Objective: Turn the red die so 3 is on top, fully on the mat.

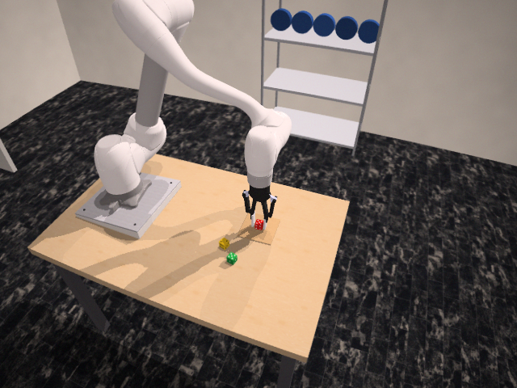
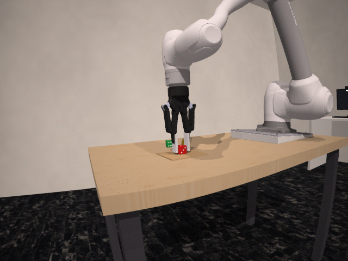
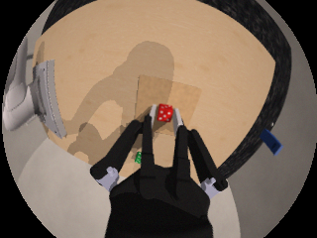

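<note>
- Die point(image 1: 259, 224) point(image 2: 182, 149) point(image 3: 164, 113), red: on the mat point(image 1: 271, 234) point(image 2: 196, 153) point(image 3: 178, 94), inside its edges, looks flat on a face. Exterior view has three diagonal pips on a side face, so 3 isn't up. Can't name the top number with confidence.
- Gripper point(image 1: 259, 225) point(image 2: 181, 150) point(image 3: 164, 111): pointing down over the mat, partway open, well short of full spread. Pale fingertips either side of the red die, no grip on it. Narrow gaps in wrist view.
- Mat: thin, tan, lying flat on the table point(image 1: 292, 284) point(image 2: 140, 168) point(image 3: 223, 59).
- Yellow die point(image 1: 224, 243) point(image 2: 183, 141): on the table near the mat, off it. Mostly behind a finger in exterior view; number unclear.
- Green die point(image 1: 232, 258) point(image 2: 168, 143) point(image 3: 138, 158): on the table, near the yellow one but apart, farther from the mat. Six pips on the side facing the exterior camera.
- Arm point(image 1: 208, 83) point(image 2: 196, 44): white, reaching over the table from a grey base plate point(image 1: 94, 212) point(image 2: 253, 136) point(image 3: 52, 99) at one end of it.
- Shelf rack point(image 1: 316, 85): beyond the table, row of blue discs point(image 1: 324, 25) on an upper shelf.
</note>
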Controlling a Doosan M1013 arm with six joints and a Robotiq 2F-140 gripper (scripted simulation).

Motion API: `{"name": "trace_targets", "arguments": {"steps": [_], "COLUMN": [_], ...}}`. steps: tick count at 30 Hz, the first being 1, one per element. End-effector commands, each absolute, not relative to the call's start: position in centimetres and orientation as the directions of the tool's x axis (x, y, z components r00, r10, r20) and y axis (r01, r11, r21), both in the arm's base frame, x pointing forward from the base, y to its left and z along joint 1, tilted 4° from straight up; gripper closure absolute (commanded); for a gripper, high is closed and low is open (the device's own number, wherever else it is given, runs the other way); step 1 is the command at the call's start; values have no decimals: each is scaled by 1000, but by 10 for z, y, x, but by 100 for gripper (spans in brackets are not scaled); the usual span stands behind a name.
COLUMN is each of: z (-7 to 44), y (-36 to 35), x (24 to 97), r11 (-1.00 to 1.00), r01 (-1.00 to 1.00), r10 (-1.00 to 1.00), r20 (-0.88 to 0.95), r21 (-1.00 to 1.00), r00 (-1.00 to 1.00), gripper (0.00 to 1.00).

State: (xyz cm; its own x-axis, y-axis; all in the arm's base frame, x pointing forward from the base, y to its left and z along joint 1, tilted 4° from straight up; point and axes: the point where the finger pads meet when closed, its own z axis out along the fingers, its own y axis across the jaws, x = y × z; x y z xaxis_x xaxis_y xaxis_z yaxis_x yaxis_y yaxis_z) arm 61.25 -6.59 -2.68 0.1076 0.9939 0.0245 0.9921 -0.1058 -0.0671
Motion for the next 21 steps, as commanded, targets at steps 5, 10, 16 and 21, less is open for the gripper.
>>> {"name": "trace_targets", "arguments": {"steps": [5, 10, 16, 21], "z": [-14, 4, 37, 56], "y": [-65, -66, -67, -67], "x": [612, 613, 615, 616], "r11": [-111, -111, -111, -111], "r01": [991, 991, 991, 991], "r10": [993, 993, 993, 993], "r20": [24, 24, 24, 24], "r21": [-68, -68, -68, -68], "r00": [113, 113, 113, 113], "gripper": [72, 72, 72, 72]}}
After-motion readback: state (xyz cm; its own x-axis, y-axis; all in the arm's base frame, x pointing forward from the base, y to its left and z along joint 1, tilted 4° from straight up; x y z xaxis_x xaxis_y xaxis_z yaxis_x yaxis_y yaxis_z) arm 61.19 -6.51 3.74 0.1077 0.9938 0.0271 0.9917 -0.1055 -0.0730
